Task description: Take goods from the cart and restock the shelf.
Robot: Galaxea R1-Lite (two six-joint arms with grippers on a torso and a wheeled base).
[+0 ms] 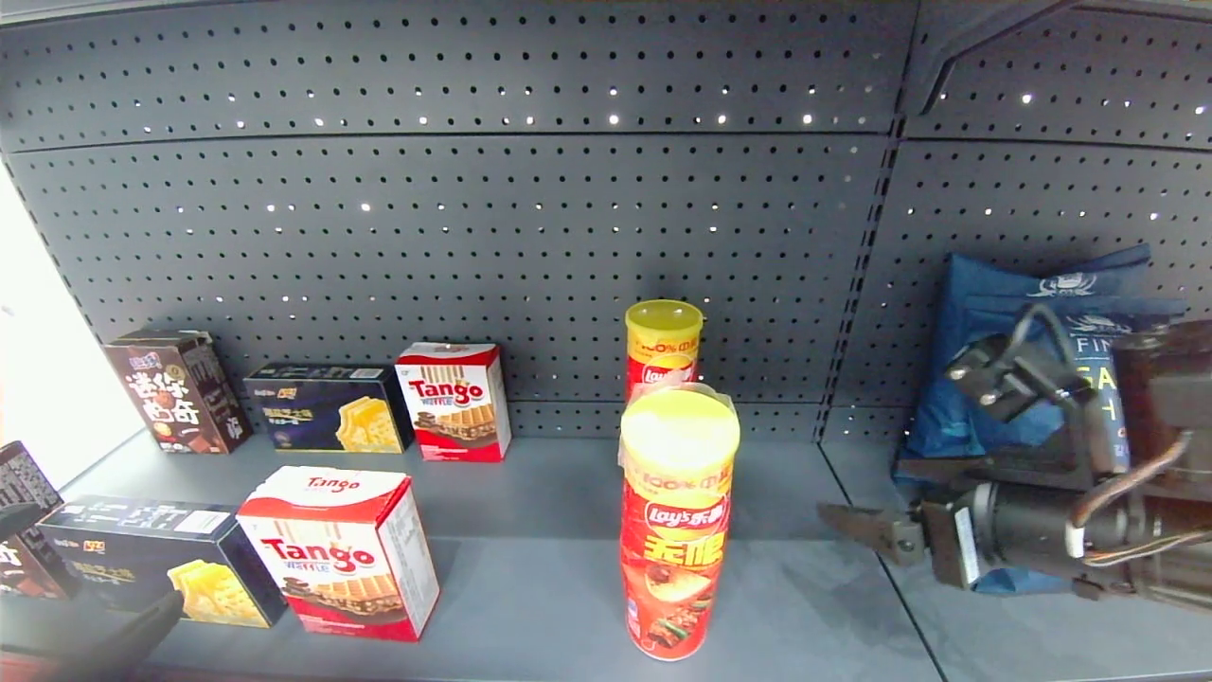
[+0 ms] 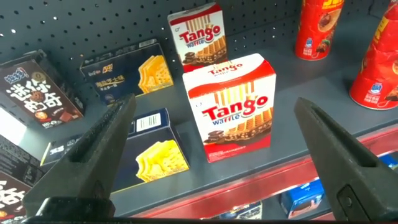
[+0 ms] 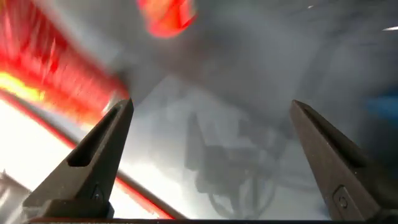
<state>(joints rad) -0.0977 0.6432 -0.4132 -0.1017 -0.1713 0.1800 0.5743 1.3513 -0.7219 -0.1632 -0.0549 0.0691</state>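
On the grey shelf (image 1: pixel 530 511) a tall red chip can with a yellow lid (image 1: pixel 677 521) stands near the front, and a second can (image 1: pixel 663 346) stands behind it. My right gripper (image 1: pixel 838 519) hovers low over the shelf just right of the front can, apart from it. In its wrist view the right gripper (image 3: pixel 211 104) is open and holds nothing. My left gripper (image 2: pixel 214 102) is open in front of the shelf's edge, facing the front Tango box (image 2: pixel 233 106). Two dark fingers show at the lower left of the head view.
A rear Tango box (image 1: pixel 454 403), two dark blue wafer boxes (image 1: pixel 327 407) (image 1: pixel 156 564) and a brown box (image 1: pixel 180 388) stand on the left. A blue bag (image 1: pixel 1032 322) leans on the pegboard behind my right arm. Bare shelf lies between the Tango boxes and the cans.
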